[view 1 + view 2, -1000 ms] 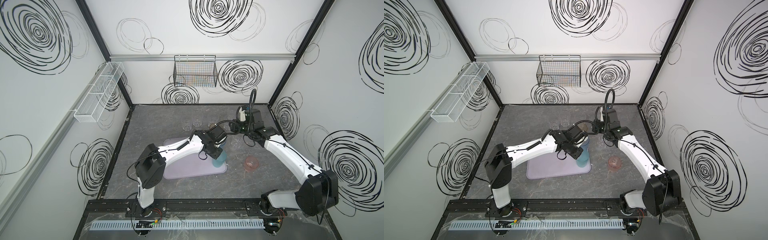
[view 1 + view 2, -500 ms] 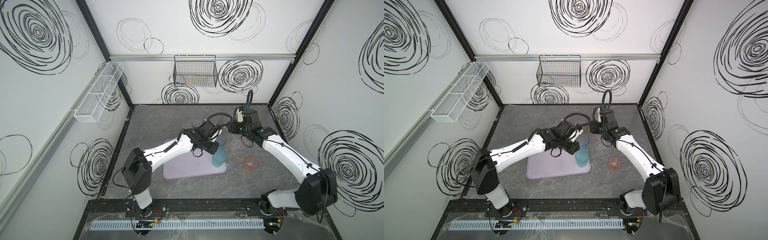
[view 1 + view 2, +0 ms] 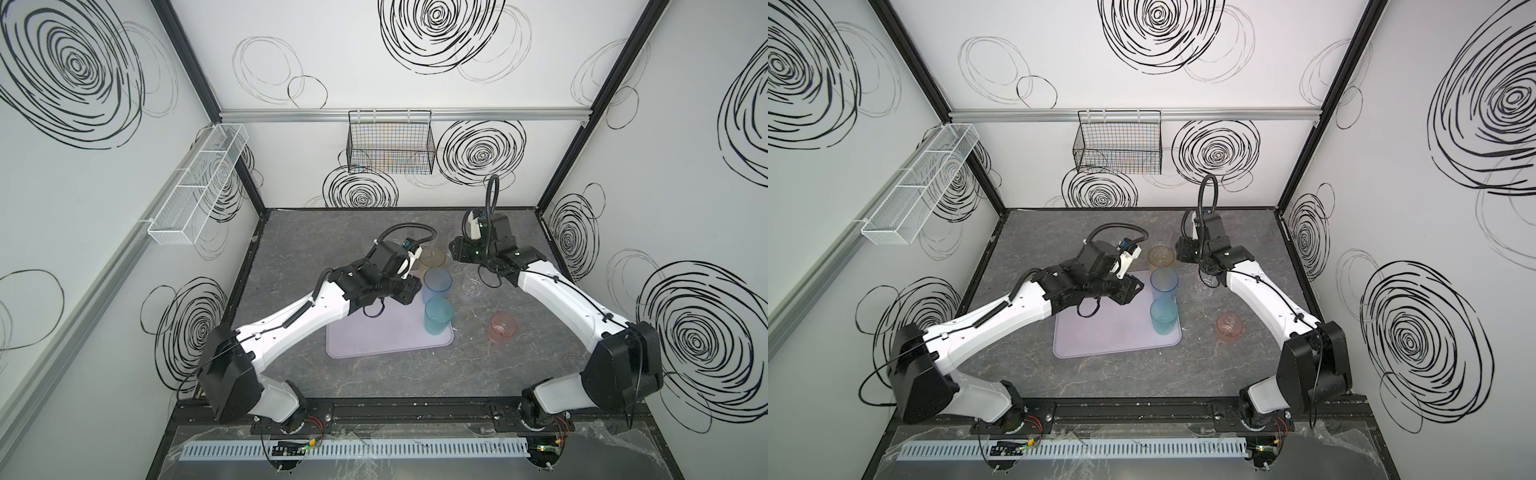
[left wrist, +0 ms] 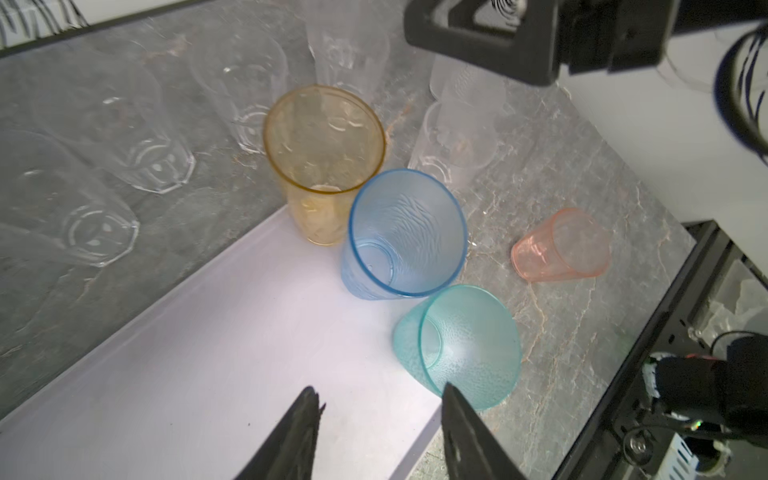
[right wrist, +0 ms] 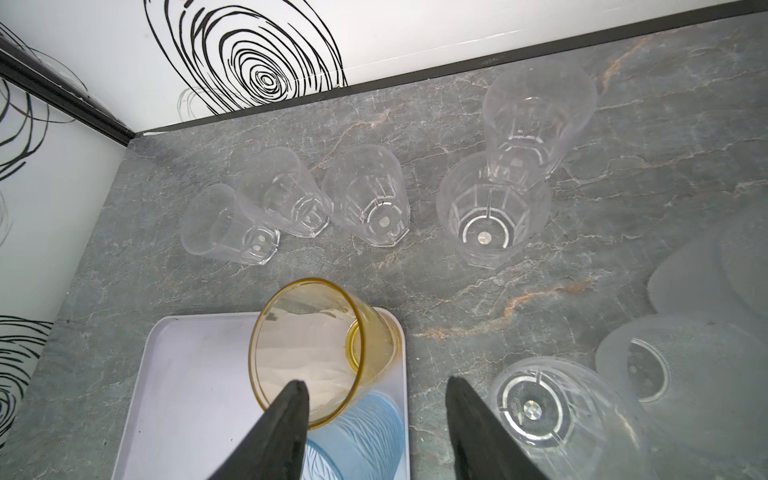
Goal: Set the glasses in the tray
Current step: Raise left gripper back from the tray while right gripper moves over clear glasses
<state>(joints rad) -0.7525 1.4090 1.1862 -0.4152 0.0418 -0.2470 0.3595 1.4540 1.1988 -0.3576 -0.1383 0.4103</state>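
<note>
Grey marbled tabletop (image 3: 374, 386). Flat pale lilac plastic tray (image 3: 374, 343): tall amber tumbler (image 3: 432, 257), tall blue tumbler (image 3: 436, 286), tall teal tumbler (image 3: 436, 320) crowd one edge; short pink tumbler (image 3: 503, 326), clear tumblers (image 5: 365, 195) outside. Left gripper (image 4: 380, 390), right gripper (image 5: 376, 382): parted, empty. Hazard: fingers toppling crowded tumblers.

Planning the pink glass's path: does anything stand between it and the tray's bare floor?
Yes. The teal glass stands on the tray's edge nearest the pink glass, between it and the bare floor, the blue glass just behind. Lifting over looks safer.
</note>
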